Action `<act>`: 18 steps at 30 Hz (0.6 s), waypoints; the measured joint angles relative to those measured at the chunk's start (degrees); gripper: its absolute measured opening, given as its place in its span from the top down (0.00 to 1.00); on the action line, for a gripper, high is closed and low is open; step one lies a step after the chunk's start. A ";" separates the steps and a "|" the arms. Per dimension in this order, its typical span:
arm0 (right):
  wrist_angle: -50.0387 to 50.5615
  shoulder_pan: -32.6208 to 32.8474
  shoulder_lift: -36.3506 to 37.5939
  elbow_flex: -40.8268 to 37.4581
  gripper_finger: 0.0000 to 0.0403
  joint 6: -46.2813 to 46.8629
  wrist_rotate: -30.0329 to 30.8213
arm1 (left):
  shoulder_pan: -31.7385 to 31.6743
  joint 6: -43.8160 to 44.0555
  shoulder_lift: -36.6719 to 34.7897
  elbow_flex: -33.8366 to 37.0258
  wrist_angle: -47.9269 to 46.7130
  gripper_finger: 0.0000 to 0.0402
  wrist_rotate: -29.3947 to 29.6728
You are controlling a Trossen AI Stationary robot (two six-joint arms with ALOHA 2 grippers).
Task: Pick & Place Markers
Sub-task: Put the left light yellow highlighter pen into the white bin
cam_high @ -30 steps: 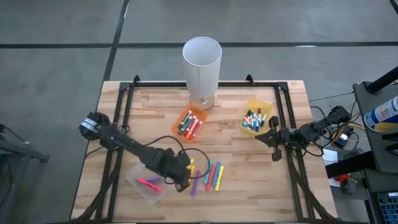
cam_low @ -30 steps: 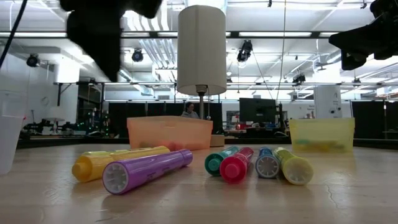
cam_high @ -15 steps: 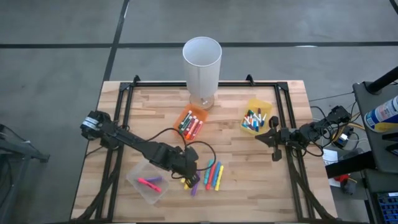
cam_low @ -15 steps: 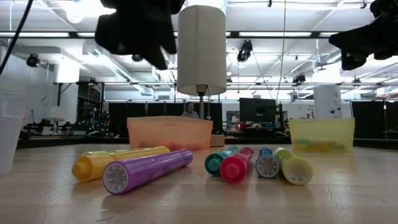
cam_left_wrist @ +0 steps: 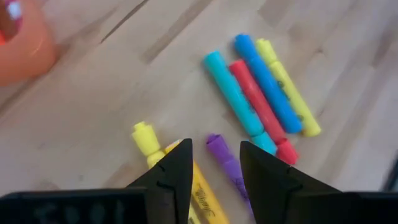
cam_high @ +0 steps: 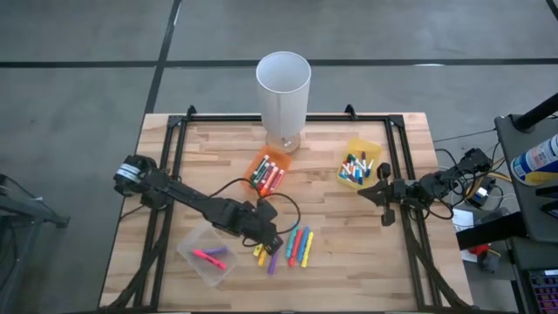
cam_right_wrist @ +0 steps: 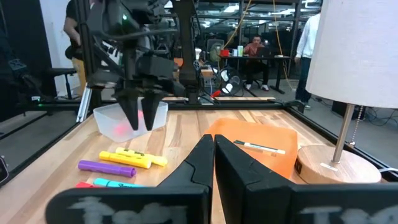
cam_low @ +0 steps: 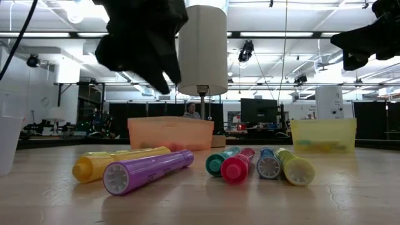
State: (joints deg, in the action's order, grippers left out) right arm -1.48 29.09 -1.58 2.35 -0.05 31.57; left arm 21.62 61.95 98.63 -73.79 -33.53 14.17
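High view: left hand (cam_high: 264, 234) (open) just above purple marker (cam_high: 274, 260); apart.

The high view looks straight down from well above, taking in the whole table (cam_high: 218, 144). The low view sits at table-top height, close to the loose markers (cam_low: 237, 164), facing level toward the white cylinder (cam_low: 202, 49) and the room behind. The left wrist view looks steeply down, near those same markers. The right wrist view looks level across the table from its right edge, sharing the markers and the orange bin (cam_right_wrist: 258, 146).
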 joint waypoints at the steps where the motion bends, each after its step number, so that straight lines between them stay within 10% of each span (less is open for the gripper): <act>1: 0.00 0.00 -0.01 0.00 0.98 0.00 0.00 | -0.04 0.75 0.00 0.52 0.08 0.69 0.00; 18: 0.00 -0.01 -0.01 0.00 0.98 0.00 0.00 | -3.25 2.77 0.17 4.85 1.26 0.69 -2.19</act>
State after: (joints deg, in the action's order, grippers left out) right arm -1.48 29.08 -1.60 2.35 -0.05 31.57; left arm 18.37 64.72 98.80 -68.95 -32.27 11.99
